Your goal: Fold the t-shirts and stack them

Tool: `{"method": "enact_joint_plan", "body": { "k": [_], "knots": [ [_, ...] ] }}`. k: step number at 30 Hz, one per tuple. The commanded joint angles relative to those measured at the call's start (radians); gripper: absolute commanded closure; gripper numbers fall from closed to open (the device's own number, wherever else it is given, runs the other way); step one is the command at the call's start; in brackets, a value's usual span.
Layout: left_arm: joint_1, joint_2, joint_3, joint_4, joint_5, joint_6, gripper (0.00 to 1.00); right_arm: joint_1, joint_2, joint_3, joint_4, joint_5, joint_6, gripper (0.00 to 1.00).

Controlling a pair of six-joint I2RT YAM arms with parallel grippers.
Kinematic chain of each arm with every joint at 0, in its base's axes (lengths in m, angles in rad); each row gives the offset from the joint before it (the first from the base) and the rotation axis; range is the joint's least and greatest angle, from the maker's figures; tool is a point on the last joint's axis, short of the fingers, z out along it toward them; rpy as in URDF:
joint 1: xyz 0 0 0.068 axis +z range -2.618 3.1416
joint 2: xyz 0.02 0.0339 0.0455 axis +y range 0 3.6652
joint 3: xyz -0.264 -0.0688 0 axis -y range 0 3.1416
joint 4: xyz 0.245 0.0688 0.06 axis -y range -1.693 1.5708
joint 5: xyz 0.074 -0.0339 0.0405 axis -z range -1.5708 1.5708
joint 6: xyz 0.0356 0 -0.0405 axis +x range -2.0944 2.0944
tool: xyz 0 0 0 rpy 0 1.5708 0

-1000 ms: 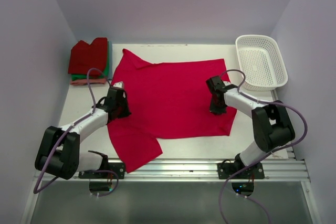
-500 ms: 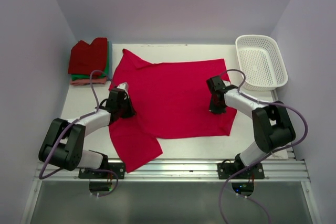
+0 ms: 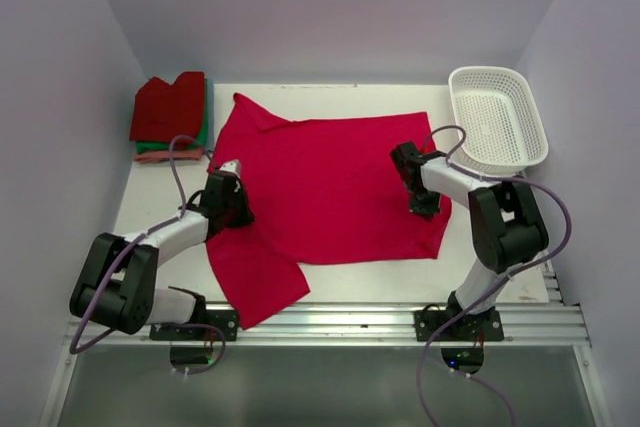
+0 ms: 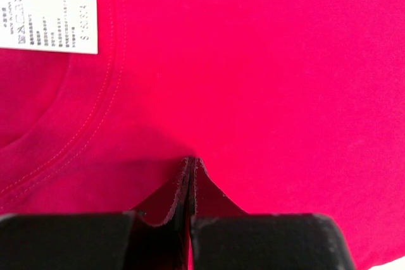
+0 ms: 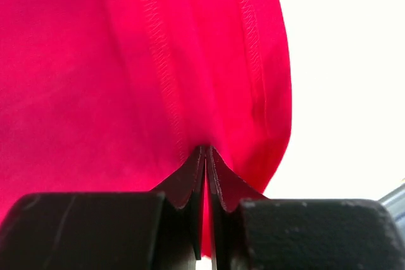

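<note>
The crimson-pink t-shirt (image 3: 330, 182) lies spread across the middle of the table, one sleeve reaching toward the front edge. My left gripper (image 3: 236, 205) sits at its left side by the collar. In the left wrist view the left gripper (image 4: 190, 160) is shut, its tips resting on the t-shirt (image 4: 266, 61) beside the white label (image 4: 47, 20). My right gripper (image 3: 425, 203) is at the shirt's right hem. In the right wrist view the right gripper (image 5: 206, 150) has its jaws almost together, with the t-shirt (image 5: 95, 61) beneath the thin slit. A stack of folded t-shirts (image 3: 172, 112), dark red on top, sits at the back left.
A white lattice basket (image 3: 480, 75) stands at the back right, close to the right arm's elbow. Bare white table (image 5: 342, 93) shows just right of the hem. A metal rail (image 3: 350, 319) runs along the front edge, and grey walls close in on both sides.
The left gripper slid a little to the right over the collar area. The right wrist turned and shifted toward the shirt's right edge, and a thin slit now shows between its jaws.
</note>
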Motion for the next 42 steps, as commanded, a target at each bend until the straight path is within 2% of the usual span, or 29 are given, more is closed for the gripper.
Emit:
{"method": "enact_joint_plan", "body": {
  "k": [1,5,8,14,16,19,20,21,23,26,27,31,37,42],
  "knots": [
    [0.003,-0.028,-0.02,-0.047,-0.039,0.008,1.0,-0.025,0.081,0.031,-0.078,0.088,0.0,0.92],
    [0.006,-0.043,-0.023,-0.06,-0.082,0.015,1.0,-0.073,0.152,0.024,-0.082,0.085,-0.009,0.95],
    [0.008,-0.043,-0.031,-0.057,-0.085,0.015,1.0,-0.09,0.103,0.012,-0.085,0.103,-0.001,0.92],
    [0.008,-0.049,-0.032,-0.063,-0.087,0.013,1.0,-0.091,-0.025,0.031,-0.252,0.31,0.144,0.75],
    [0.008,-0.057,-0.034,-0.065,-0.092,0.012,1.0,-0.091,-0.036,0.055,-0.317,0.346,0.19,0.73],
    [0.008,-0.061,-0.031,-0.06,-0.081,0.01,1.0,-0.09,-0.094,0.074,-0.288,0.269,0.119,0.76],
    [0.008,-0.061,-0.031,-0.06,-0.078,0.01,1.0,-0.087,-0.162,0.066,-0.253,0.143,0.07,0.76],
    [0.008,-0.061,-0.028,-0.059,-0.075,0.01,1.0,-0.084,-0.198,0.046,-0.199,0.087,-0.002,0.76],
    [0.008,-0.066,-0.026,-0.06,-0.072,0.01,1.0,-0.079,-0.261,0.029,-0.173,-0.054,-0.041,0.75],
    [0.008,-0.072,-0.029,-0.059,-0.069,0.007,1.0,-0.053,-0.333,0.011,-0.144,-0.242,-0.122,0.64],
    [0.008,-0.072,-0.028,-0.06,-0.067,0.005,1.0,-0.048,-0.338,0.009,-0.15,-0.262,-0.126,0.61],
    [0.008,-0.086,-0.025,-0.067,-0.064,0.002,1.0,-0.042,-0.327,0.0,-0.208,-0.182,-0.117,0.48],
    [0.008,-0.095,-0.017,-0.071,-0.05,-0.002,1.0,-0.044,-0.306,-0.011,-0.291,-0.015,-0.041,0.45],
    [0.008,-0.092,-0.015,-0.07,-0.049,-0.002,1.0,-0.044,-0.266,-0.043,-0.274,-0.022,-0.001,0.45]
  ]
}}
